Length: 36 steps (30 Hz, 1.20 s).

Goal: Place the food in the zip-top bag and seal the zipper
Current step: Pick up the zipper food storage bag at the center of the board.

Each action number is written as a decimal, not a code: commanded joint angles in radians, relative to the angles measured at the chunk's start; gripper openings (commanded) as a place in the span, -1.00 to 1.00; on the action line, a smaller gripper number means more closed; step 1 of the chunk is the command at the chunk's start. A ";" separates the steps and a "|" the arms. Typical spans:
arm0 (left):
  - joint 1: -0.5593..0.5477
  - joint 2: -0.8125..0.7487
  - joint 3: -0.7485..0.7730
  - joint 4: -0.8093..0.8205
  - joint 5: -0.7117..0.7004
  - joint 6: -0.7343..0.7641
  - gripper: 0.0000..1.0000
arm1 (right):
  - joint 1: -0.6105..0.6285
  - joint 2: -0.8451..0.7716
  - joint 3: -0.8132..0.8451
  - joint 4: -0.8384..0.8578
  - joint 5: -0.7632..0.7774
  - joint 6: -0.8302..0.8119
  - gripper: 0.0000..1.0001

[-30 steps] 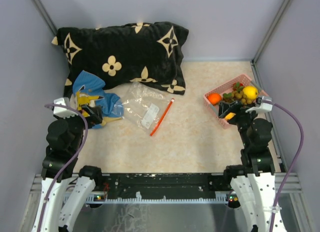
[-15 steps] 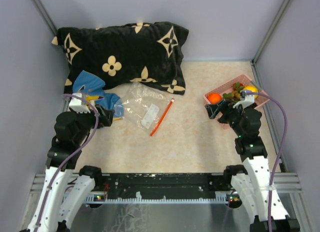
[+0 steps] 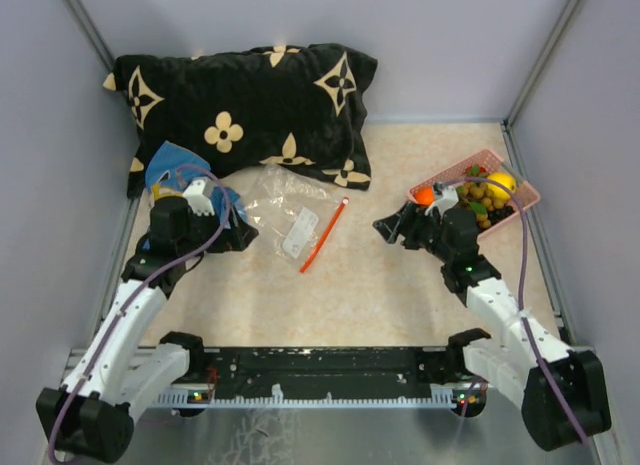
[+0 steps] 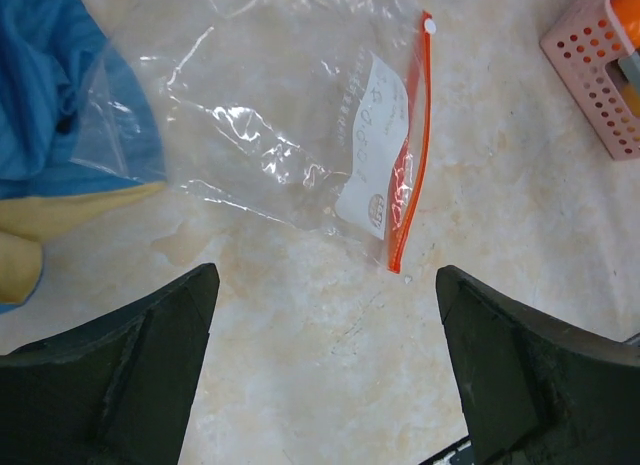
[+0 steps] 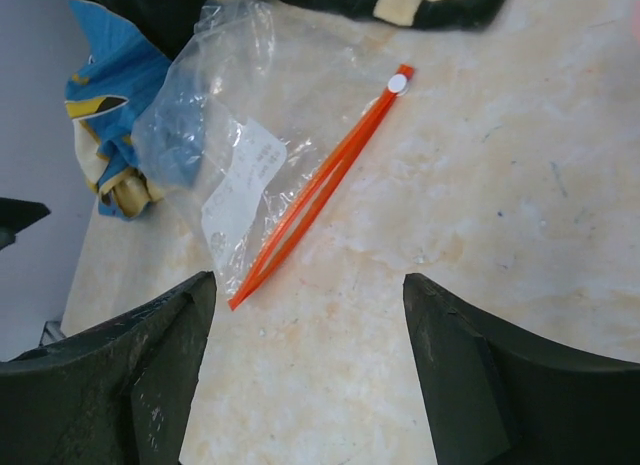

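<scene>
Your 2 claws gape wide, empty: left gripper (image 3: 238, 235) centre-left, right gripper (image 3: 385, 228) centre-right, zip-top bag (image 3: 285, 210) between them; food (image 3: 485, 195) fills the pink basket (image 3: 527, 188), right.

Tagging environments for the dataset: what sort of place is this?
Probably a lab robot cell, not a home: grey panel walls on metal posts, two arms bolted to a rail at the table edge, staged props like toy food in a pink basket.
</scene>
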<state>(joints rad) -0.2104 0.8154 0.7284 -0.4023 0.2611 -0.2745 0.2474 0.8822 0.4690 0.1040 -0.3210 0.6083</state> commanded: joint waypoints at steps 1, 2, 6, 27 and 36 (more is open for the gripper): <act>-0.042 0.103 0.017 0.045 0.050 -0.040 0.90 | 0.086 0.085 0.016 0.213 0.071 0.043 0.52; -0.066 0.128 0.028 0.045 0.034 -0.043 0.90 | 0.098 0.103 0.020 0.228 0.076 0.047 0.52; -0.169 0.226 0.089 0.040 -0.070 -0.036 0.90 | 0.110 0.147 0.019 0.268 0.088 0.057 0.51; -0.616 0.844 0.497 -0.019 -0.631 0.192 0.95 | 0.110 -0.089 -0.013 -0.006 0.349 -0.032 0.58; -0.674 1.059 0.603 -0.020 -0.781 0.294 0.99 | 0.110 -0.269 -0.027 -0.180 0.525 -0.057 0.65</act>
<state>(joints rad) -0.8661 1.8252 1.2831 -0.4103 -0.4168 -0.0452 0.3515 0.6746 0.4519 -0.0143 0.0864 0.5758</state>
